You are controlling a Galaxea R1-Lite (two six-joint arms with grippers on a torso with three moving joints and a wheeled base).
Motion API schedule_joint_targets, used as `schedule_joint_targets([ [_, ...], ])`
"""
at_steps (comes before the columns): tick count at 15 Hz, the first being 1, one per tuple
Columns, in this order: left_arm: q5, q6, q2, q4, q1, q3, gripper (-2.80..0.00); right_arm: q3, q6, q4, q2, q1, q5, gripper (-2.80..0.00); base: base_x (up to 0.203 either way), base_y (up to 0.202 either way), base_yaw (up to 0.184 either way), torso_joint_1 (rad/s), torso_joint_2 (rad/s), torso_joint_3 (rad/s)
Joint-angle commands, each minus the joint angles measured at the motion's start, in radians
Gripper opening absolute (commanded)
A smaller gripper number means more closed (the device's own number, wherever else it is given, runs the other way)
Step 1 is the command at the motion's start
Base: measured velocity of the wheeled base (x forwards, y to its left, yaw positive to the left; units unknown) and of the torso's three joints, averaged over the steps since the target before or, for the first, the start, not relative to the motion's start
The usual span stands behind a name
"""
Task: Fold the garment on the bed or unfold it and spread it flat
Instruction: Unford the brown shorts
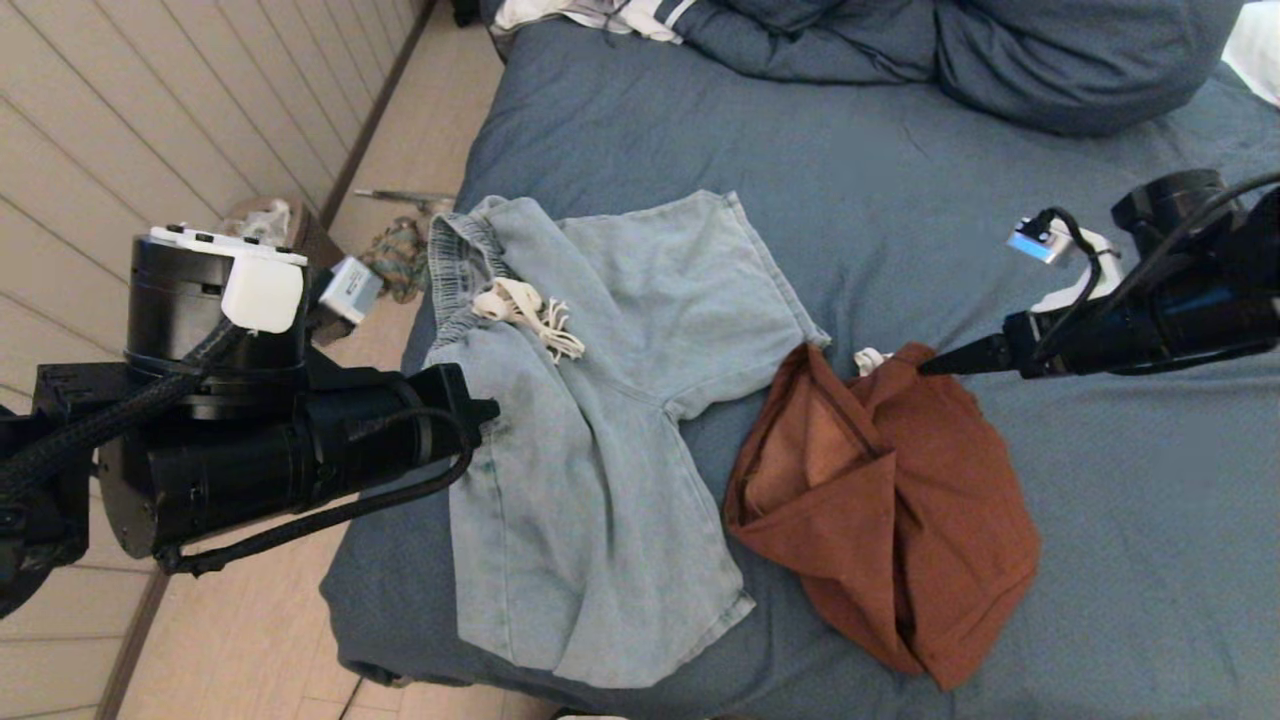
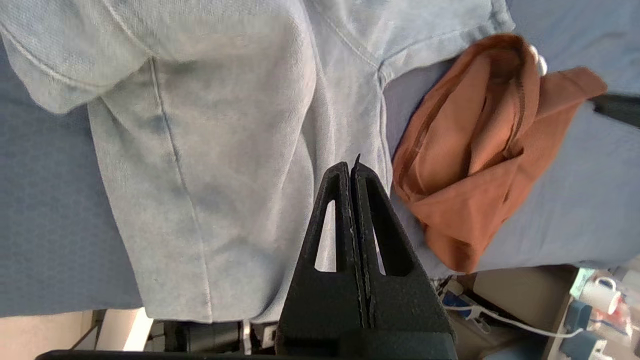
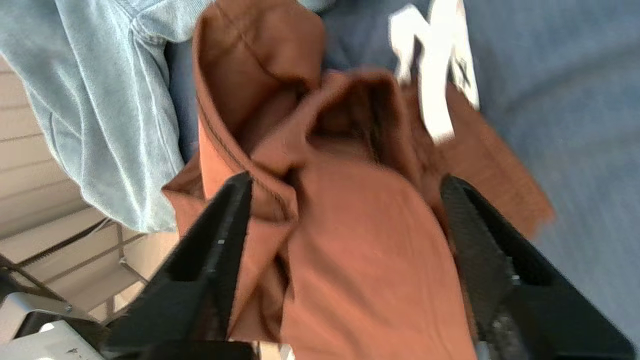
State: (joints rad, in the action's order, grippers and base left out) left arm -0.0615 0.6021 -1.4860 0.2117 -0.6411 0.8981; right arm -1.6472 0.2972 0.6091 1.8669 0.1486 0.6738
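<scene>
Two garments lie on the bed (image 1: 900,200), side by side near its front edge. One is a pair of pale blue shorts (image 1: 590,430), spread mostly flat, waistband toward the wall side, with one bunched white drawstring (image 1: 528,310) lying on top near the waist. One leg reaches to the bed's front edge. The other garment is a rust-brown piece (image 1: 890,510), crumpled and folded over itself, just beside the shorts' far leg and touching it at the hem. A white tag or cord (image 1: 868,358) pokes out at its top edge.

Two arms are in play. The left gripper (image 2: 354,167) has its fingers pressed together, holding nothing, hovering above the shorts near the bed's left side. The right gripper (image 3: 345,200) comes in from the right, its tip at the brown garment's top edge; its two fingers (image 3: 220,235) are spread wide over the brown cloth, one on each side of a raised fold, pinching nothing

Farther back, a bunched blue duvet (image 1: 1000,60) sits at the head of the bed, with a striped cloth (image 1: 600,15) beside it
</scene>
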Motion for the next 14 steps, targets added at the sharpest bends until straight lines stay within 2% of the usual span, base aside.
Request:
schedule_joint_targets([
  [1,0.003,0.004,-0.005,0.003,0.0,-0.007,-2.8,0.001,0.002,-0.018,0.039,-0.019,0.003,0.0,0.0,0.0,0.0,0.0,0.0,0.0],
  [3,0.017,0.006,-0.012,0.003,0.0,-0.008,-2.8,0.004,0.002,-0.019,0.042,-0.027,0.003,0.0,0.0,0.0,0.0,0.0,0.0,0.0],
  [4,0.026,0.008,-0.013,0.003,0.0,-0.008,-2.8,0.011,0.002,-0.02,0.04,-0.029,0.003,-2.8,0.0,0.0,0.0,0.0,0.0,0.0],
  [10,0.029,0.008,-0.013,0.002,0.0,-0.013,-2.8,0.049,0.003,-0.023,0.029,-0.066,0.004,-2.8,0.0,0.0,0.0,0.0,0.0,0.0],
  [14,0.031,0.011,-0.007,0.003,-0.001,-0.013,-2.8,0.168,0.003,-0.023,-0.101,-0.131,0.005,-2.8,0.0,0.0,0.0,0.0,0.0,0.0],
])
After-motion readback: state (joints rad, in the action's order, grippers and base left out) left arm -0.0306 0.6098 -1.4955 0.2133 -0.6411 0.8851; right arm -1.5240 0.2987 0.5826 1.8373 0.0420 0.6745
